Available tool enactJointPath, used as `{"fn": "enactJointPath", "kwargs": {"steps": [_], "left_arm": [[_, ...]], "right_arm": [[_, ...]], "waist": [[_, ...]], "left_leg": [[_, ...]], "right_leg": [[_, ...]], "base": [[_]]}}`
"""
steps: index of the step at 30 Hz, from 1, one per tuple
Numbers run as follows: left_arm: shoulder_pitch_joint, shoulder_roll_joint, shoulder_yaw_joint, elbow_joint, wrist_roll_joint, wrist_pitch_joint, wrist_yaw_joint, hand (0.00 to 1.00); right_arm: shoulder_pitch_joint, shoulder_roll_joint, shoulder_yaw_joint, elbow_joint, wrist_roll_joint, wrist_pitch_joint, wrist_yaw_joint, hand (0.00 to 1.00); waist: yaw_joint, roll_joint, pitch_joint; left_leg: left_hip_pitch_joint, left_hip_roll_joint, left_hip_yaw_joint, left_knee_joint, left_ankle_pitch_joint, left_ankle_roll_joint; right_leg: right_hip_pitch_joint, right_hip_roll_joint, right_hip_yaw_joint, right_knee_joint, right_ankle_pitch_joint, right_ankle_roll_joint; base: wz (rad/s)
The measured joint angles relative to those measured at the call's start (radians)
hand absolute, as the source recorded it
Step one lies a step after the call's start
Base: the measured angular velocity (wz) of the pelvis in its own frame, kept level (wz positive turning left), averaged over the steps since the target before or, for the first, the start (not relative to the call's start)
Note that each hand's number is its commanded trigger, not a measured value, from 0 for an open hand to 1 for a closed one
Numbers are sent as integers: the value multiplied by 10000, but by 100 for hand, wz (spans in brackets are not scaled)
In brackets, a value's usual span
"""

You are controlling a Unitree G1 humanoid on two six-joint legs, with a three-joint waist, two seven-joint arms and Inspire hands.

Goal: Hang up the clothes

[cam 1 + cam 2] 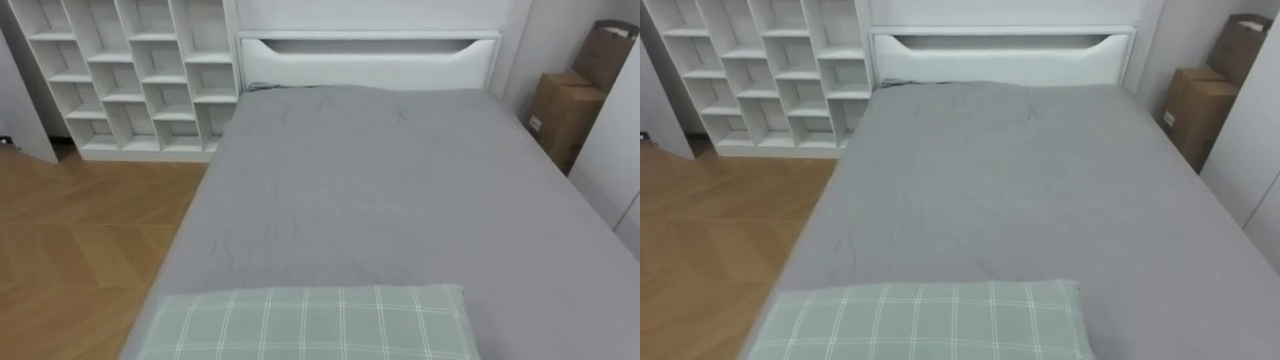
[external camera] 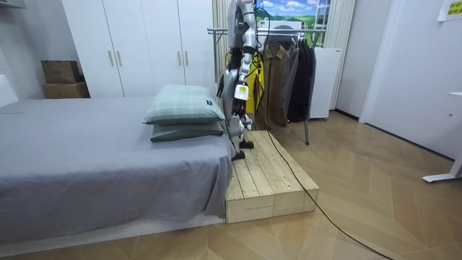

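Note:
I stand on a low wooden platform [image 2: 271,177] at the foot of the bed [image 1: 400,200], facing the headboard. Behind me is a clothes rack [image 2: 216,30] with several dark coats [image 2: 292,72] hanging from it, and a yellow garment [image 2: 254,94] hangs there too. My left hand [image 2: 241,92] hangs at my side, level with the pillows, and I see no clothing in it. The bed's grey sheet lies flat and carries no garment.
Two green checked pillows [image 2: 184,108] are stacked at the bed's near end [image 1: 310,320]. White cubby shelves [image 1: 130,70] stand to my left, cardboard boxes [image 1: 565,110] to my right, and white wardrobes [image 2: 137,43] also to my right. Wood floor lies on the left.

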Motion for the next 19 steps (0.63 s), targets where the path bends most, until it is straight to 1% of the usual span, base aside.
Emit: {"fn": "enactJointPath", "kwargs": {"steps": [7, 19], "left_arm": [[-6, -115, -2, 7, 2, -66, -122, 0], [-21, -112, 23, 7, 9, -87, -257, 0]], "right_arm": [[-25, 15, 6, 0, 23, -7, 87, 0], [7, 17, 46, 0, 124, -9, 89, 0]], "waist": [[-108, 19, 0], [-108, 28, 4]], "left_leg": [[-3, 2, -22, 1, -1, -3], [19, 3, -8, -30, 2, -3]], "right_leg": [[-1, 6, -13, 5, 1, -1], [-8, 6, 63, -1, 0, -1]], "base": [[0], [0]]}}
